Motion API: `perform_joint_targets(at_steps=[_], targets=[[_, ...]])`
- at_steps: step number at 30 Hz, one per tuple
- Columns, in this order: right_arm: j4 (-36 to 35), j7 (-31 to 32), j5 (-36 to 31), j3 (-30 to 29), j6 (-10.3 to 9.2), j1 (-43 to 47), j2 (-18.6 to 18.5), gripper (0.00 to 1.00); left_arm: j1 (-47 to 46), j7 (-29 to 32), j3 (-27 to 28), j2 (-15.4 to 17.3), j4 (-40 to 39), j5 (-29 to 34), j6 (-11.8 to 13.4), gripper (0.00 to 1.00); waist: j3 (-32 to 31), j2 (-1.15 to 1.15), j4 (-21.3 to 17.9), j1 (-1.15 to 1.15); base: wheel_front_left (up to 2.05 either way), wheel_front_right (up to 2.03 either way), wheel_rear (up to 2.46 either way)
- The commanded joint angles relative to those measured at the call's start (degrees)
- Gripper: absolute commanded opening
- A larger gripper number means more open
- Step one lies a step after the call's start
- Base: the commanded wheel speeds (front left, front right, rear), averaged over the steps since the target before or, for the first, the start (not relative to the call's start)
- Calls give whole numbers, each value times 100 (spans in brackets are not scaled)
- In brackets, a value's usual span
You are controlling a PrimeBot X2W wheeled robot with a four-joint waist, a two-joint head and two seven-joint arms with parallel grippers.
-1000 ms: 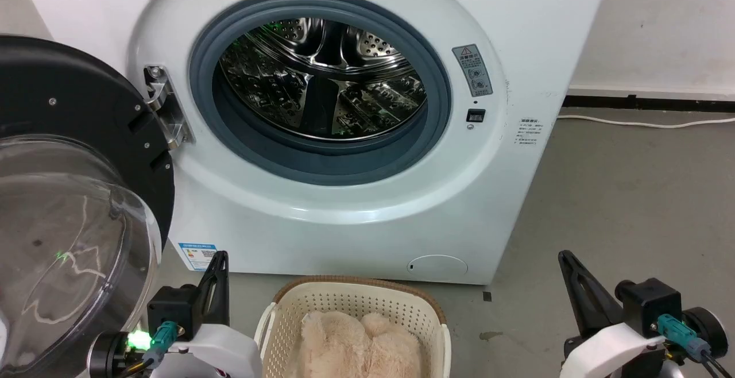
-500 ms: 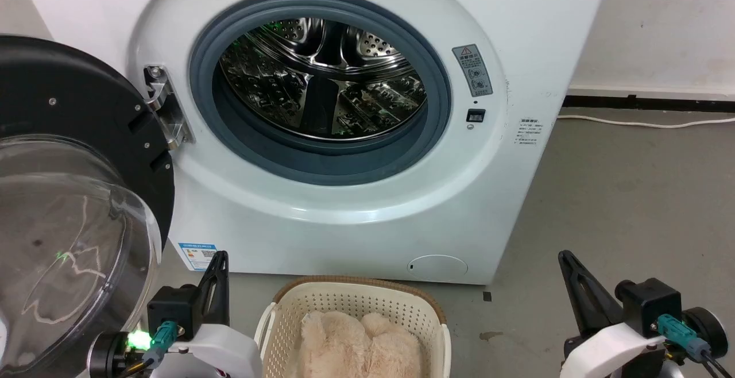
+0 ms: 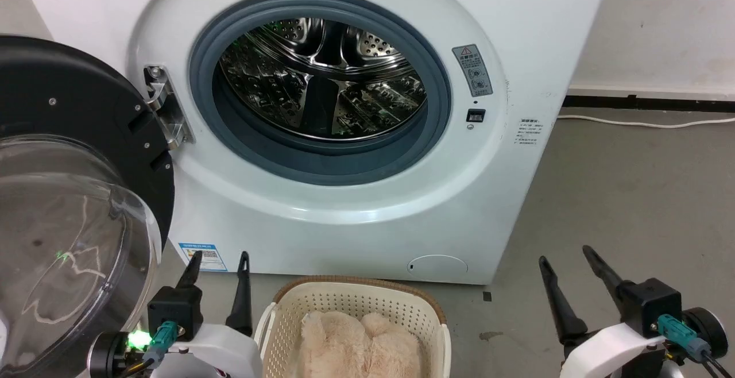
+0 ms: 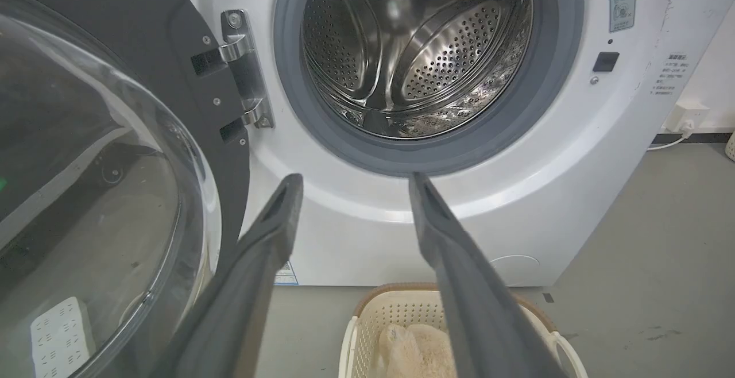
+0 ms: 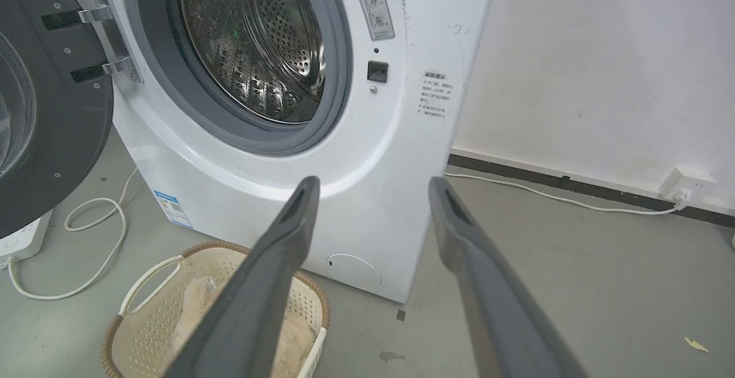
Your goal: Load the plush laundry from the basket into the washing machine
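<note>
The cream-beige plush laundry [image 3: 356,346] lies in the cream basket [image 3: 356,300] on the floor before the white washing machine [image 3: 344,217]. The machine's door [image 3: 69,205] stands swung open at the left, and its steel drum [image 3: 321,79] holds nothing. My left gripper [image 3: 220,258] is open, raised just left of the basket. To the basket's right, my right gripper [image 3: 565,254] is open too, with nothing between its fingers. The left wrist view has the plush [image 4: 410,352] and basket [image 4: 390,309] under the open left gripper [image 4: 353,178]. In the right wrist view the open right gripper [image 5: 372,181] is to the right of the basket [image 5: 149,309].
A white cable [image 5: 86,251] loops on the grey floor left of the machine beside a white power strip [image 5: 20,240]. Another cable [image 5: 551,197] runs along the wall to a socket [image 5: 686,185] at the right. Bare floor [image 3: 631,194] lies right of the machine.
Both grippers have opened: each showed its fingers together before and now shows two spread fingers. The basket, plush and door have not moved.
</note>
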Motion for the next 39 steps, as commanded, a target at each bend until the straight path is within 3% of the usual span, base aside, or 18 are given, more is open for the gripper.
perform_joint_targets(at_steps=[1,21,39], targets=[[1,-20,36,4,0,4,0,100,0,-21,-8,0,-6,-5,0,100,2,0,0,0,0,0,0],[-35,-260,351,-45,1,-32,-1,100,-105,-260,-253,44,329,-47,-113,100,341,0,-147,0,0,0,0],[-85,-476,718,-21,1,-217,-2,100,-666,-476,-656,268,1681,-266,-232,100,1025,0,-531,0,0,0,0]])
